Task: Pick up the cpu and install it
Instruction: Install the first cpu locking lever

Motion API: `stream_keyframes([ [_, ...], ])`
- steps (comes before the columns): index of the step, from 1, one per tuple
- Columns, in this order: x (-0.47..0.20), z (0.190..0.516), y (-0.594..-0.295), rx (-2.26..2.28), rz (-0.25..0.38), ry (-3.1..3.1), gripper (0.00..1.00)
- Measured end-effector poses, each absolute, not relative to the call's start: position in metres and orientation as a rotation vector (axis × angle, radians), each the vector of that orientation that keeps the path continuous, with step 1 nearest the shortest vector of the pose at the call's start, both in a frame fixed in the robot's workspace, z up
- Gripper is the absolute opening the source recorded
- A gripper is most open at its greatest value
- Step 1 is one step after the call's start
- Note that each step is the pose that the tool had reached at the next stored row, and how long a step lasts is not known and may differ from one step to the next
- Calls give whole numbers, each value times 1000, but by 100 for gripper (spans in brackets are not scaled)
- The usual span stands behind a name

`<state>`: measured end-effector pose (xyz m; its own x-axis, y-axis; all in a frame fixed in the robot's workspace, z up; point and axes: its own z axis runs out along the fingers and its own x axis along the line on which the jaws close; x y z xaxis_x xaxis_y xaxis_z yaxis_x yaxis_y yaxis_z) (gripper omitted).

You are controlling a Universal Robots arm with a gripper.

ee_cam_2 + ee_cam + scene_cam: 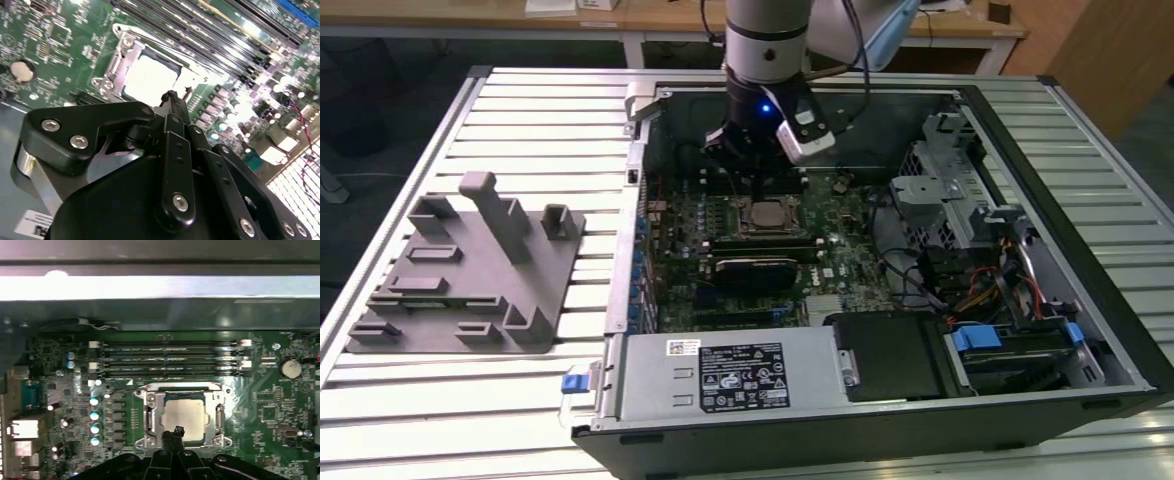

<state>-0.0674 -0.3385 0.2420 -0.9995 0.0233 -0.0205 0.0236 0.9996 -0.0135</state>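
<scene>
1. Closest in, the end effector [172, 436] hangs just above the near edge of the socket, fingertips pressed together to a narrow point and gripping nothing; in the second wrist view the tips [172, 100] meet right over the bracket edge.
2. Just beyond the tips lies the cpu [184, 413], shiny top up, sitting flat inside the metal socket frame [150, 412] on the motherboard [270, 405]. It looks seated and square, so the placing part appears done. The second wrist view shows it as a bright square [150, 77].
3. Risk, as I judge it: the tips sit very close to the chip's edge. A downward slip could nudge it askew in the socket, and any sideways drag could bend the contacts beneath.
4. Farther on, the memory slots [170, 357] run across the board, empty-looking.
5. Wider out, the arm [767, 45] reaches down into the open computer case [1067, 300], which lies on the slatted bench [520, 110], a grey fixture [467, 270] well apart at the exterior view's left.
</scene>
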Motion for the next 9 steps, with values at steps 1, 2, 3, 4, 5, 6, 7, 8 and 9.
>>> stream_keyframes([
  [1, -70, 242, -339, 36, -21, 3121, 11],
  [2, -72, 242, -339, 37, -21, 3121, 11],
  [3, -74, 242, -339, 37, -21, 3121, 11],
  [4, -77, 242, -339, 37, -21, 3121, 11],
  [5, -79, 242, -339, 37, -21, 3121, 11],
  [6, -81, 242, -339, 37, -20, 3121, 11],
  [7, -84, 242, -339, 36, -20, 3121, 11],
  [8, -86, 242, -339, 37, -20, 3121, 11],
  [9, -88, 242, -339, 37, -20, 3121, 11],
])
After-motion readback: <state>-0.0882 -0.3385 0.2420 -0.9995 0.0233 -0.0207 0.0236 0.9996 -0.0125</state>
